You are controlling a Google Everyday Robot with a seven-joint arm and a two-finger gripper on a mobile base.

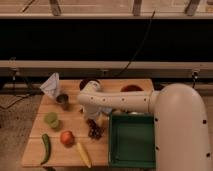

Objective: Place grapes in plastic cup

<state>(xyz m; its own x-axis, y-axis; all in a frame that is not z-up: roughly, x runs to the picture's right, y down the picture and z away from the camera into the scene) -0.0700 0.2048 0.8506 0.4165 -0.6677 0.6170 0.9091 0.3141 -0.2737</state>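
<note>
Camera view: looks down from above on a wooden table (35, 137), with the robot's white arm (125, 101) reaching across it from the 3 o'clock side.
Gripper: the gripper (93, 121) points down near the middle of the table, hanging from the bent end of the arm.
Grip state: cannot be told; the wrist covers it from above.
Grapes: the grapes (95, 132), a small dark reddish-purple bunch, lie at 6 o'clock of the gripper, right beneath it. Whether the two touch cannot be told.
Plastic cup: the plastic cup (51, 120), light green and translucent, stands upright at 9 o'clock of the grapes, well apart from them and near the table's left edge.
Metal cup: a small dark metal cup (63, 101) stands at 1 o'clock of the plastic cup, near it.
Round fruit: an orange-red round fruit (67, 138) sits between the plastic cup and the grapes, at 5 o'clock of the cup.
Green vegetable: a long green vegetable (45, 148) lies at 8 o'clock of the round fruit, near the front left corner.
Yellow item: a long yellow item (83, 154) lies at 7 o'clock of the grapes, near the front edge.
Green bin: a deep green bin (114, 145) sits at 3 o'clock of the grapes, just beside them.
Red bowl: a dark red bowl (131, 88) shows at the back edge, at 1 o'clock of the gripper, partly behind the arm.
Pale bag: a pale crumpled bag (51, 85) stands at 11 o'clock of the metal cup, on the back left corner.
</note>
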